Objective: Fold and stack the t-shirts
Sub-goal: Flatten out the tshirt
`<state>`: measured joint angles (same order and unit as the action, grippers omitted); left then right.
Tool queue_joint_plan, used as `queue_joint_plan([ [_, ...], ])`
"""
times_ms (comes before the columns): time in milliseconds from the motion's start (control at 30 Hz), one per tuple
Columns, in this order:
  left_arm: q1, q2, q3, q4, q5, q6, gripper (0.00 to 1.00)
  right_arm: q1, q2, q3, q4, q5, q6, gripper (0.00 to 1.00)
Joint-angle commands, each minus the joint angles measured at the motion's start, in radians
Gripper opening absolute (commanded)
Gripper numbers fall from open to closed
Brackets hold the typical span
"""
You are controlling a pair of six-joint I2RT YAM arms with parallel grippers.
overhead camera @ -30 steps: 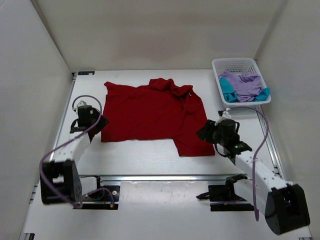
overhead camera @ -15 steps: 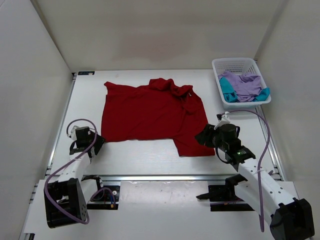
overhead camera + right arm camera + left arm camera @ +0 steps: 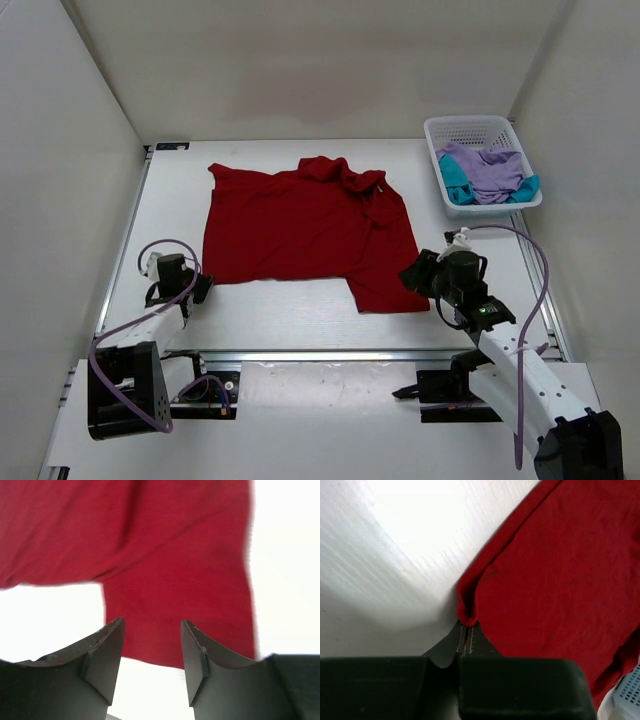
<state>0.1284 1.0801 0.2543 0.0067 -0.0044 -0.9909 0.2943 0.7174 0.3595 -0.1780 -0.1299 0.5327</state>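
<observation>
Apparently at the very start of the first fold. Across the centre of the tabletop [image 3: 280, 320], the dark red t-shirt [image 3: 300, 225] spread mostly flat, collar toward the right of the frame, rumpled near the collar, one flap reaching lower at lower right. At upper right, the lavender t-shirt [image 3: 490, 168] and the teal t-shirt [image 3: 455, 185] heaped in the white basket [image 3: 478, 124], not yet handled. Down at the red shirt's lower-left corner, the left gripper [image 3: 465, 630] with jaws clenched and the corner's hem bunched right at their tips; reads as a pinch on that corner, amount of cloth between them impossible to tell. Hovering over the lower-right hem, the right gripper [image 3: 152, 627] with jaws spread wide, grasping nothing, hem edge showing between them. Judged as the grasping step: one bottom corner taken, the other not yet. Next calls for easing the right jaws onto the lower-right hem and closing there, then lifting both corners together and carrying them toward the top of the frame, cloth kept taut to avoid dragging the rumple. Worth confirming the left pinch before any lift.
</observation>
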Motion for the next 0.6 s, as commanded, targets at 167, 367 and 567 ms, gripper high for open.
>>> queue_joint_plan([
  [167, -0.013, 0.099, 0.189, 0.025, -0.017, 0.11, 0.0, -0.072, -0.041, 0.042, -0.254, 0.215, 0.062, 0.45],
  [367, -0.021, 0.237, 0.345, 0.026, -0.01, 0.155, 0.0, 0.034, 0.053, 0.062, -0.373, 0.374, 0.155, 0.42],
  [567, -0.039, 0.225, 0.339, 0.058, 0.032, 0.16, 0.0, -0.055, 0.151, 0.05, -0.342, 0.342, 0.132, 0.41],
])
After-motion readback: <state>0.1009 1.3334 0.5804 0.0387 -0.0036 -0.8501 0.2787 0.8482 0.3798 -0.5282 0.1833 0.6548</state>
